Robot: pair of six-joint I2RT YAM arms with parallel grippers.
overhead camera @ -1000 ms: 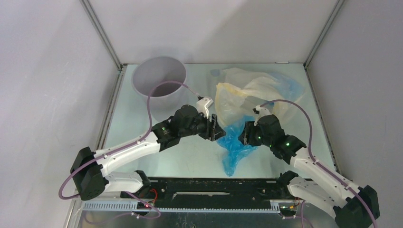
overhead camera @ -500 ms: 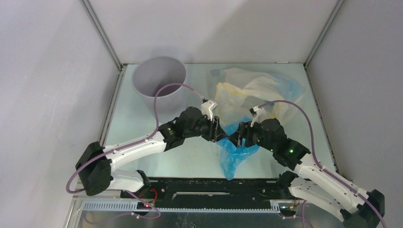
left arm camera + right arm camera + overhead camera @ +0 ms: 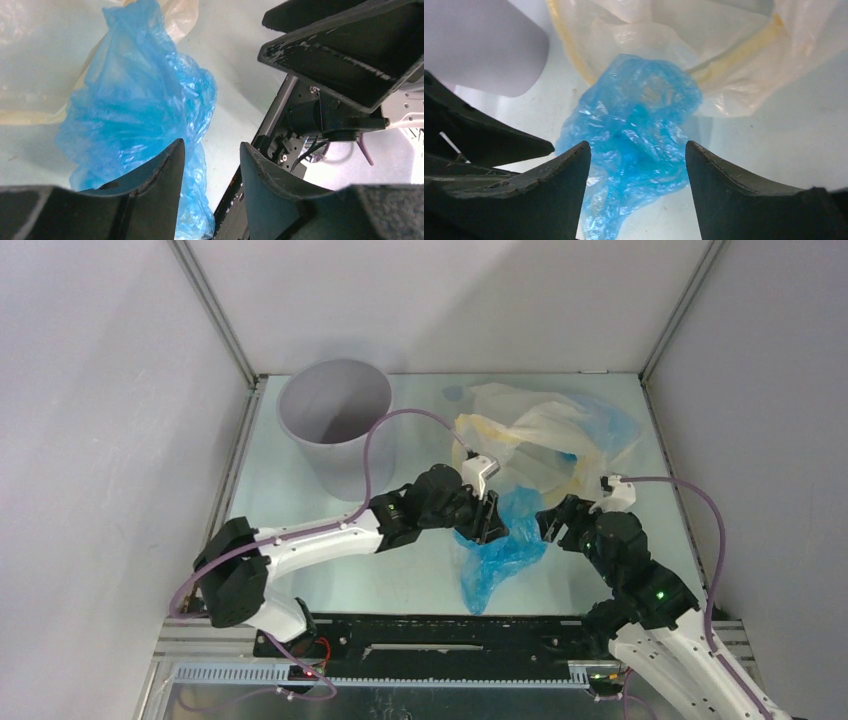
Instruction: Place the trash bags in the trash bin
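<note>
Crumpled bright blue film bag (image 3: 500,555), centre: left hand (image 3: 489,522) narrowly parted, right hand (image 3: 553,524) wide, both empty; best pinch a thick fold.

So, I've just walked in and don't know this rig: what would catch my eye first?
The crumpled blue bag at front centre stands out, with the open left claw and open right claw on either side of it. Behind it the cream bags sprawl at the far right, and a grey bin stands upright at the far left.
</note>
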